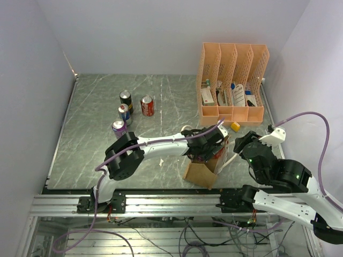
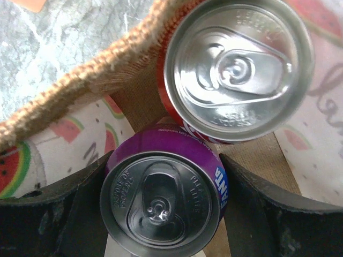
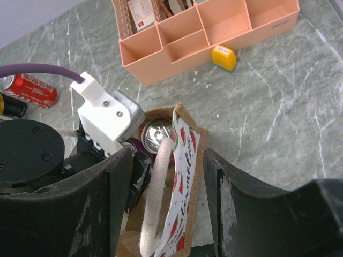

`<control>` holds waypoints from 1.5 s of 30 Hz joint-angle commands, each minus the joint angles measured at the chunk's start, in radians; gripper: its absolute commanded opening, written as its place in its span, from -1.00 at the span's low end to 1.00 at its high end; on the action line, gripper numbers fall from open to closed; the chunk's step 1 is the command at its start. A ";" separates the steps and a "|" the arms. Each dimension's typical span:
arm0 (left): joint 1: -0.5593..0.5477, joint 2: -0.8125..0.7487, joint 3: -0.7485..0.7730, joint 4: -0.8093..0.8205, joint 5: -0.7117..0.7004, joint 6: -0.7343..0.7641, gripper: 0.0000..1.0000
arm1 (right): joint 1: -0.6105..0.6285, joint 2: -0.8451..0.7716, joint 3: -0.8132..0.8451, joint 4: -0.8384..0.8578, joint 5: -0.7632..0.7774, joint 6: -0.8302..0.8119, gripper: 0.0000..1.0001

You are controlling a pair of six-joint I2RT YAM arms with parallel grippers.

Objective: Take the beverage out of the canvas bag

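One purple can (image 2: 161, 206) pinched in left pincer (image 2: 163, 214), inside canvas bag (image 1: 201, 174).

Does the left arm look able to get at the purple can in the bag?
Likely yes: the left gripper is inside the canvas bag, a finger on each side of the purple can; the red can sits beside it, not between.

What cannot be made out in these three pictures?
- Top view: the left gripper covers the mouth of the small tan canvas bag, so its contents are hidden.
- Left wrist view: the purple drink can and the red drink can show mostly their tops; labels are unreadable. The bottom edge cuts off the jaws, so their grip on the purple can is unclear.
- Right wrist view: the left arm's white plastic mount hides most of the purple can.
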 commanded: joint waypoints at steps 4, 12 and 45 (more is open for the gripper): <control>0.001 -0.173 0.049 0.007 0.068 -0.027 -0.17 | 0.004 0.009 0.002 -0.008 0.030 0.014 0.11; 0.002 -0.330 0.042 -0.032 0.071 -0.049 -0.42 | 0.004 0.000 0.001 -0.008 0.030 0.014 0.11; 0.053 -0.980 -0.541 -0.365 -0.455 -0.320 -0.86 | 0.004 0.026 0.001 -0.001 0.023 0.001 0.11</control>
